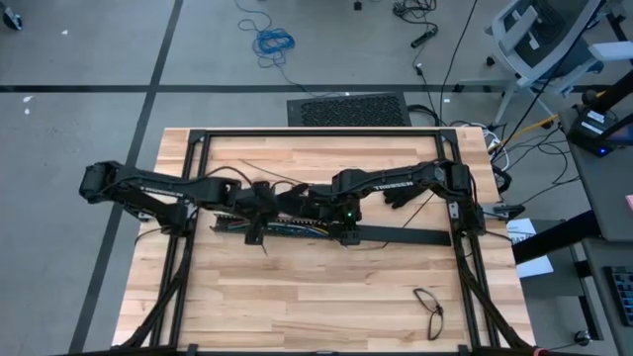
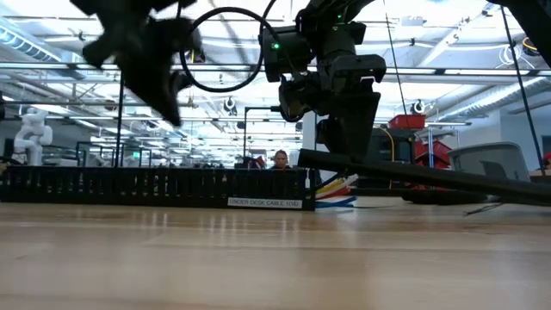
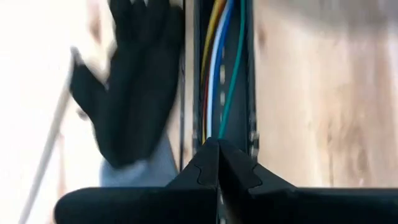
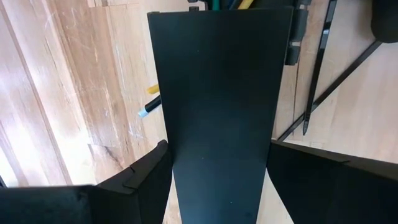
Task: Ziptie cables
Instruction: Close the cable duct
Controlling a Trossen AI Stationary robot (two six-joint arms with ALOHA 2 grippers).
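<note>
From the high view, your two arms meet over the middle of the pale butcher-block table (image 1: 326, 297). The left tool (image 1: 259, 210) sits above the long slotted tray (image 1: 259, 226), and the right tool (image 1: 341, 220) is at the tray's right end, where a flat black cover (image 1: 406, 235) runs off to the right. A black glove (image 1: 404, 195) lies just in front of the right arm, and a small loop of dark wire (image 1: 429, 305) sits alone near the front right corner.

Low view: the tray (image 2: 155, 187) reads as a comb-toothed black wall with a white label strip. The cables (image 2: 337, 193) poke out of its end in a fan, yellow, white, red and blue. The cover (image 2: 422, 175) slants across on the right under the right tool (image 2: 340, 129).

Left wrist view: your left tool (image 3: 219, 163) has its smooth fingers pressed together, nothing visibly between them. Right past the tips the cables (image 3: 219, 68) run straight down the tray channel. The glove (image 3: 134, 74) lies beside it.

Right wrist view: the right tool (image 4: 219, 168) is clamped on the wide matte cover (image 4: 219, 93), one finger on each edge. Thin stiff zip ties (image 4: 317, 74) lie on the wood beside it.
</note>
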